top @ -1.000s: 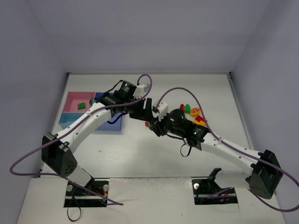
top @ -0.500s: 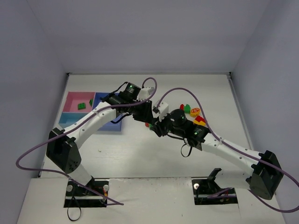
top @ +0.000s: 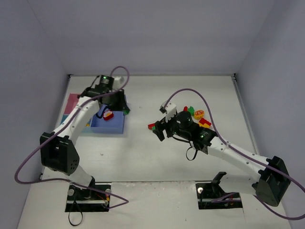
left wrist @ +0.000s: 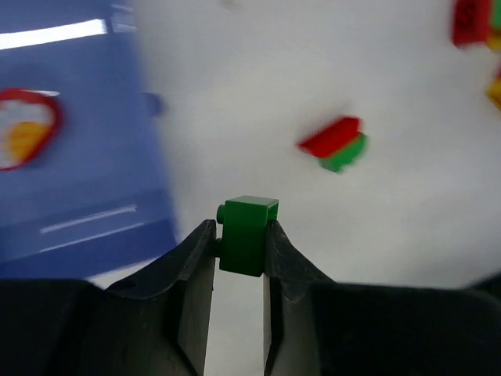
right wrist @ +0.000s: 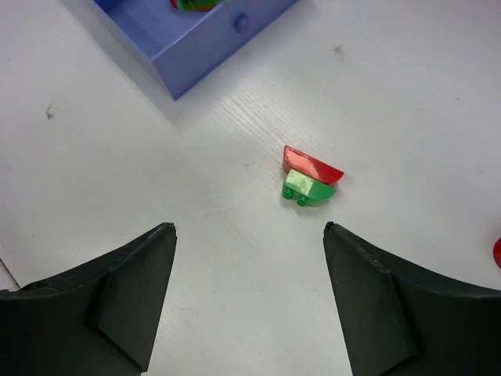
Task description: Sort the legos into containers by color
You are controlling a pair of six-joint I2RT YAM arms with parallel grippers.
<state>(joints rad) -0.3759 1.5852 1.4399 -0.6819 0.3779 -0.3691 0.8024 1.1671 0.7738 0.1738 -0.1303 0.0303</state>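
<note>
My left gripper is shut on a small green lego, held over the table just off the right edge of the blue container; from above the gripper is at that tray's far right corner. A red-and-yellow rounded lego lies in the blue tray. My right gripper hangs open and empty above the table, short of a red curved lego joined to a green one. The pink container is at far left.
A cluster of red, green and yellow legos lies on the table beyond my right arm. The blue tray's corner shows at the top of the right wrist view. Grey walls enclose the table on three sides.
My left arm has swung left from the middle of the table to the blue tray with the green lego. My right gripper has opened, and the red-and-green pair lies on the table.
</note>
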